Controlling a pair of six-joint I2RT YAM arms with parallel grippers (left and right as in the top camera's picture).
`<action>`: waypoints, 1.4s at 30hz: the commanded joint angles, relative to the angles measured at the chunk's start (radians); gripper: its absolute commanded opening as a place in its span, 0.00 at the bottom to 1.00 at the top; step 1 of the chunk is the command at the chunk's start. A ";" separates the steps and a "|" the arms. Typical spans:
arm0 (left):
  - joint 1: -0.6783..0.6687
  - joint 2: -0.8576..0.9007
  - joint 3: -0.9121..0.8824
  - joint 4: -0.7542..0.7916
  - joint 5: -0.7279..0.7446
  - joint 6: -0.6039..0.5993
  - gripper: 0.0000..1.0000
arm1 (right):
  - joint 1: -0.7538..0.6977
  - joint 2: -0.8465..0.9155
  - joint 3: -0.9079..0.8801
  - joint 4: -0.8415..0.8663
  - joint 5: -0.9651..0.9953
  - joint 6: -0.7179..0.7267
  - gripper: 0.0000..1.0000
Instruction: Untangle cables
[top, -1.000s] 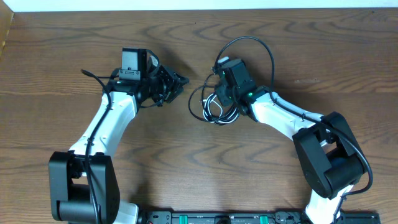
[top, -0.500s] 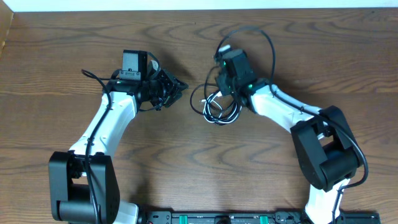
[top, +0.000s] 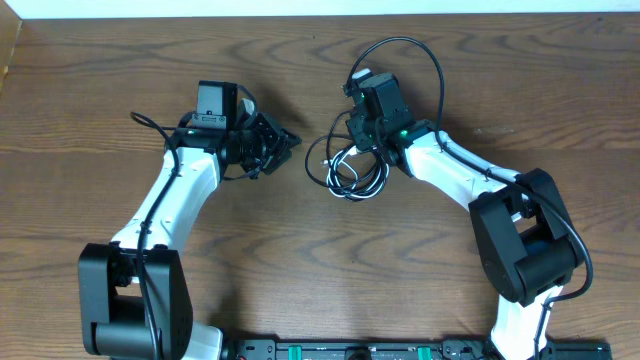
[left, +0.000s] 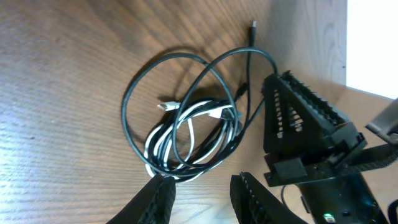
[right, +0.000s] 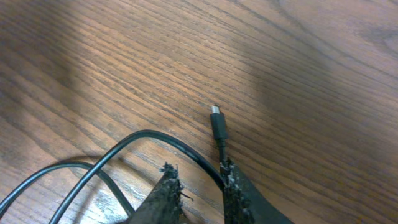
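At mid-frame on the table (top: 500, 60), the left arm (top: 180, 190) reaches up and right and the right arm (top: 460, 180) up and left, facing each other across the cables (top: 352, 172), a black-and-white tangle just below the right gripper (top: 350, 135). The left gripper (top: 288, 138) hangs left of the tangle, jaws spread and empty. The right jaws, nearly together, hold no cable.

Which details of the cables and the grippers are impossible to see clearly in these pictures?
1. Right wrist view: how close the right gripper is to the thin black cable with the small plug; the bottom edge cuts its fingers off.
2. Overhead view: how black and white cords cross in the tangled bundle; too small.
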 joint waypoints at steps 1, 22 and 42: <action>0.000 -0.006 -0.004 -0.024 -0.049 0.021 0.36 | 0.007 0.019 0.010 0.001 -0.073 -0.019 0.25; 0.000 -0.006 -0.004 -0.057 -0.209 0.043 0.44 | 0.023 -0.024 0.009 -0.137 -0.142 -0.076 0.11; 0.000 -0.006 -0.004 -0.087 -0.209 0.043 0.44 | -0.011 0.104 0.010 0.042 0.093 -0.117 0.26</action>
